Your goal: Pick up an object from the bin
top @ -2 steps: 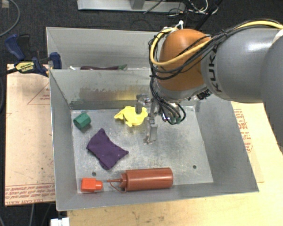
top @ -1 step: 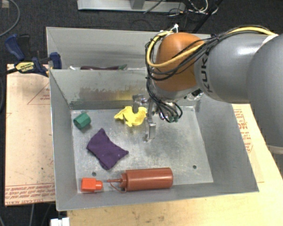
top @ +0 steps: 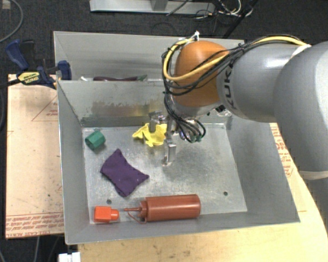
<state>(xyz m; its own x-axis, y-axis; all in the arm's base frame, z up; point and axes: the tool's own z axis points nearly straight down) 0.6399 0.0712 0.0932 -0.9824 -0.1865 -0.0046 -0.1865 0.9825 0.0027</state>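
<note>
Brown-red bottle (top: 172, 207) is lying on its side along the near wall of the grey bin (top: 218, 168), neck pointing left. Small orange piece (top: 105, 214) is sitting just beside that neck, in the near left corner; cannot tell if the 2 are touching. Purple cloth (top: 123, 172) is lying flat and rumpled further back, left of centre, apart from the bottle. Green block (top: 95, 140) is sitting near the left wall, well apart from the cloth's far corner. Yellow crumpled thing (top: 147, 135) is lying toward the back of the bin floor, about mid-width. Arm (top: 284, 75) is reaching in from the right, with its orange cover (top: 199, 72) and cables (top: 273, 39) hanging over the back of the bin. Hand (top: 163, 136) is pointing down right at the yellow thing's right side, its 2 fingers (top: 169, 150) looking spread apart, 1 behind the yellow thing and 1 nearer the camera. Nothing is being clamped between them. Yellow thing is resting on the floor, right against the hand, though contact is hard to tell.
</note>
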